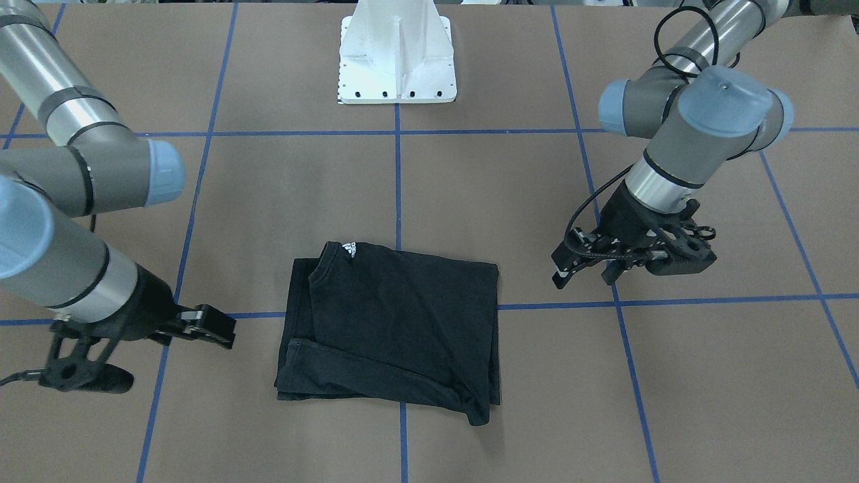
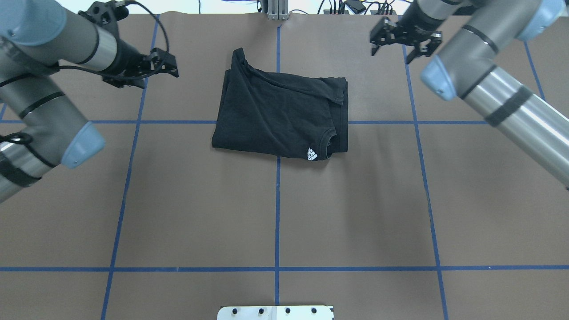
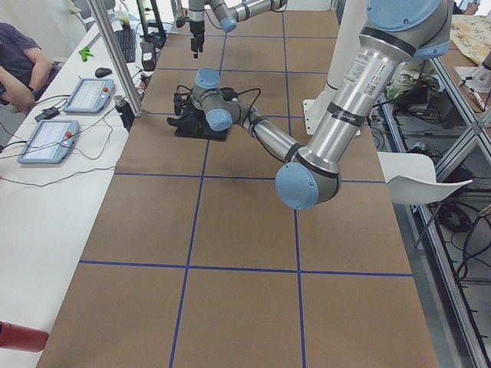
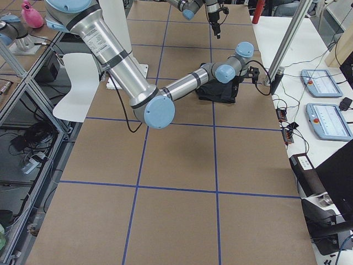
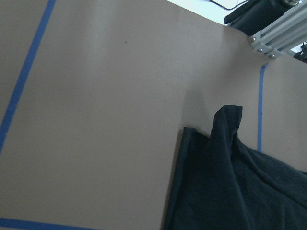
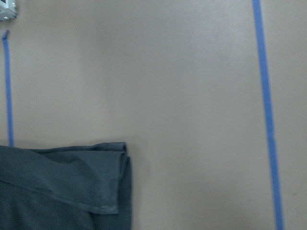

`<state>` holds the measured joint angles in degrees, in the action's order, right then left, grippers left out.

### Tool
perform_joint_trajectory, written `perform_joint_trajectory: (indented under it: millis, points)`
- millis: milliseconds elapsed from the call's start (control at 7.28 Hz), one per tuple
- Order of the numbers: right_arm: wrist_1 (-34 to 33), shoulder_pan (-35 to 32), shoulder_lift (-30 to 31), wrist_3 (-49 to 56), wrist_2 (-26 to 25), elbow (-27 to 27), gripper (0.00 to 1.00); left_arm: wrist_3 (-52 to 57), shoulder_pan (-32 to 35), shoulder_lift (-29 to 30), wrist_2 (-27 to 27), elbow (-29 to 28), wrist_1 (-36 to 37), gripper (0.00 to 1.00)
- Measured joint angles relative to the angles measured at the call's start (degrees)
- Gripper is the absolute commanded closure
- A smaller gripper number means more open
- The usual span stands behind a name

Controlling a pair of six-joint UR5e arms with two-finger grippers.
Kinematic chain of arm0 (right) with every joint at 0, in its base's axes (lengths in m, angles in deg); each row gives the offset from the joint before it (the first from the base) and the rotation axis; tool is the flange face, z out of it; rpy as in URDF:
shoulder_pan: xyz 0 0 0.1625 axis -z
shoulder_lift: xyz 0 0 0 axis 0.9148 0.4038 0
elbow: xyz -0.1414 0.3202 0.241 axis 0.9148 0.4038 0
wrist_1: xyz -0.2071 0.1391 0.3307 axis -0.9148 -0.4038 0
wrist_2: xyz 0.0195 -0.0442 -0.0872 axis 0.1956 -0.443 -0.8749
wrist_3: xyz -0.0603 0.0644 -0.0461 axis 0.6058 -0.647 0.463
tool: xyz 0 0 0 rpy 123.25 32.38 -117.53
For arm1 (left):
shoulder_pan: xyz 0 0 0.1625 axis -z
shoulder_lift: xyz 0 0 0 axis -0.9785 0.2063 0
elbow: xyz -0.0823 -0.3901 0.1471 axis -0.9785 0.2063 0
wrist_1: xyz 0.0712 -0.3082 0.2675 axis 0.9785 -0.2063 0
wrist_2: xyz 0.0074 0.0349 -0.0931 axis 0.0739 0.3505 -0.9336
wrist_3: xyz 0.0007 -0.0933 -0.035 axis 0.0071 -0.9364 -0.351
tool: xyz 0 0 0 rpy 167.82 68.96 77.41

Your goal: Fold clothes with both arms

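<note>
Brown taped tabletop (image 2: pixel 200 213), and the black T-shirt (image 2: pixel 280 120) lies in a rough folded rectangle between the left gripper (image 2: pixel 171 66) and right gripper (image 2: pixel 393 51), both spread open, empty, apart from it; seemingly between folds, next needing both on one edge's corners.

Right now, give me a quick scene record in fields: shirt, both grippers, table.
T-shirt: black, folded into a rough rectangle, lying flat, held by nothing
collar logo: white, facing up at one corner
left gripper: open, empty, beside the T-shirt, apart from it
right gripper: open, empty, on the other side, apart from it
table: brown surface, blue tape grid
</note>
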<state>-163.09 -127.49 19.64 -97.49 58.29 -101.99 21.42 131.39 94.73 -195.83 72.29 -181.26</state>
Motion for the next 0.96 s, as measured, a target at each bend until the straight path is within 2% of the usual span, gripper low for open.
perform_joint_trajectory:
  millis: [412,687,961]
  points:
    - [-0.3,-6.5,12.5,20.5,0.8,-2.8,0.0,17.6,4.4,-9.5,-0.2,3.8,0.6,0.0]
    - [-2.7,-10.3,17.1,31.3,0.9,-2.4,0.0,21.6,7.0,-14.1,-0.3,6.1,-0.2,0.0]
    - [-5.5,-14.2,19.8,35.6,1.1,-2.5,0.0,26.3,11.4,-18.9,-1.9,5.9,-4.5,0.0]
